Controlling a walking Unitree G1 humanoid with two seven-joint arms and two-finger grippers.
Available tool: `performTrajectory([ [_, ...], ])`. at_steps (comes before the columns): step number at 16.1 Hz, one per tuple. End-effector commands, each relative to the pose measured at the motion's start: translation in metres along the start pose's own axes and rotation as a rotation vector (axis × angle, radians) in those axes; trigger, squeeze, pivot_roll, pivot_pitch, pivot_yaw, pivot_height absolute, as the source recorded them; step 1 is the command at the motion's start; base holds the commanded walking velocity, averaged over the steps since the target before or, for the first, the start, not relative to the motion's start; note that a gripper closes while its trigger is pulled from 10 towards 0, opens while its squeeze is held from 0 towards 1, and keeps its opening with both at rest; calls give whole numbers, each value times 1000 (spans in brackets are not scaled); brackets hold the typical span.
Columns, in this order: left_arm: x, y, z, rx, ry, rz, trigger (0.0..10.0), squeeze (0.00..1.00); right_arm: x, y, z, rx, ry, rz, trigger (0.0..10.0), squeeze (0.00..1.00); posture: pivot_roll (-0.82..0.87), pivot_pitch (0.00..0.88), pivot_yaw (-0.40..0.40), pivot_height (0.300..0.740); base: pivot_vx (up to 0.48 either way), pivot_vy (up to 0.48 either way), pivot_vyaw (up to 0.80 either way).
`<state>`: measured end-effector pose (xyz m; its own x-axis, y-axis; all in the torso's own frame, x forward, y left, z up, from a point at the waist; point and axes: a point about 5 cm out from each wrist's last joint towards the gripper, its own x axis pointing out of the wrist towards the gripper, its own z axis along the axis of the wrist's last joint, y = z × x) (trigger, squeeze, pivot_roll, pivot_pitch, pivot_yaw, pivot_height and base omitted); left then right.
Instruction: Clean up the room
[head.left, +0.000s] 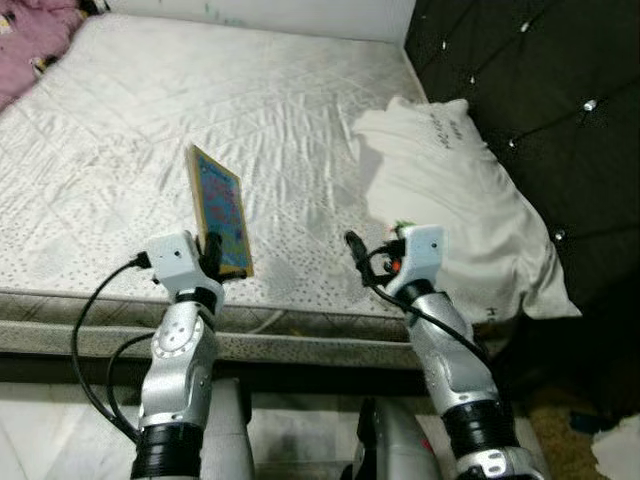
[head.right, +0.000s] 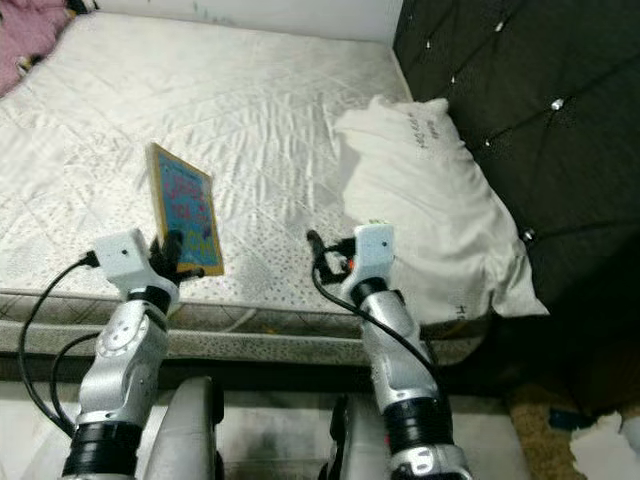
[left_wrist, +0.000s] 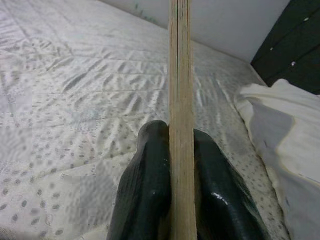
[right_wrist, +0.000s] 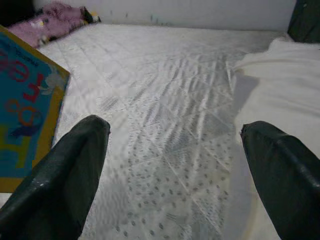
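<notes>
A thin board book (head.left: 220, 208) with a blue, colourful cover and yellow edge stands upright on its edge above the near part of the white mattress (head.left: 130, 110). My left gripper (head.left: 211, 252) is shut on its lower end; in the left wrist view the book's edge (left_wrist: 180, 100) runs up between the two black fingers (left_wrist: 145, 195). My right gripper (head.left: 352, 243) hovers open over the near edge of the mattress, right of the book, with nothing between its fingers (right_wrist: 60, 175). The book's cover (right_wrist: 25, 110) shows beside it in the right wrist view.
A white pillow (head.left: 455, 200) lies at the right against a dark tufted headboard (head.left: 540, 90). Pink bedding (head.left: 35, 35) is bunched at the far left corner. The mattress front edge (head.left: 300, 330) runs just before my arms. Crumpled white paper (head.left: 620, 450) lies on the floor at right.
</notes>
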<state>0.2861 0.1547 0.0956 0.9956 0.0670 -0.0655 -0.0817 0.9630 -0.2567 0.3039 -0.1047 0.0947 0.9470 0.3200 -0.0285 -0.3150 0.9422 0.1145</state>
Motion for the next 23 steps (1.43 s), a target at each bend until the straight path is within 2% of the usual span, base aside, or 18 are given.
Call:
performTrajectory([
  [1, 3, -17, 12, -16, -60, -58, 10000, 0, -2, -10, 5, -15, -16, -25, 10000, 0, 19, 14, -71, 614, 352, 0, 0],
  [6, 5, -22, 12, -44, -46, -78, 10000, 0, -2, -9, 6, -15, -17, -27, 10000, 0, 15, 18, -70, 614, 208, 0, 0],
  [10, 8, -24, 3, -46, 21, -52, 10000, 0, -2, -9, 6, -14, -16, -28, 10000, 0, 13, 18, -71, 614, 0, 0, 0],
  [13, 12, -26, 2, -52, 37, -54, 10000, 0, -2, -9, 6, -14, -16, -28, 10000, 0, 10, 17, -72, 590, 0, 0, 0],
  [15, 20, -31, 1, -91, 69, -62, 10000, 0, -1, -10, 7, -16, -19, -29, 10000, 0, 4, 17, -76, 560, 0, 0, 0],
  [17, 32, -35, -2, -196, 113, -81, 10000, 0, -2, -12, 12, -31, -36, -39, 10000, 0, -14, 18, -80, 560, 0, 0, 0],
  [19, 37, -39, -7, -228, 166, -107, 10000, 0, -4, -15, 18, -45, -53, -43, 10000, 0, -23, 19, -83, 560, 0, 0, 0],
  [21, 44, -48, -14, -254, 231, -160, 10000, 0, -13, -22, 23, -61, -61, -59, 10000, 0, -42, 21, -88, 560, 0, 0, 0],
  [23, 52, -50, -16, -294, 264, -175, 10000, 0, -26, -28, 28, -79, -56, -61, 10000, 0, -73, 28, -97, 560, 0, 0, 0],
])
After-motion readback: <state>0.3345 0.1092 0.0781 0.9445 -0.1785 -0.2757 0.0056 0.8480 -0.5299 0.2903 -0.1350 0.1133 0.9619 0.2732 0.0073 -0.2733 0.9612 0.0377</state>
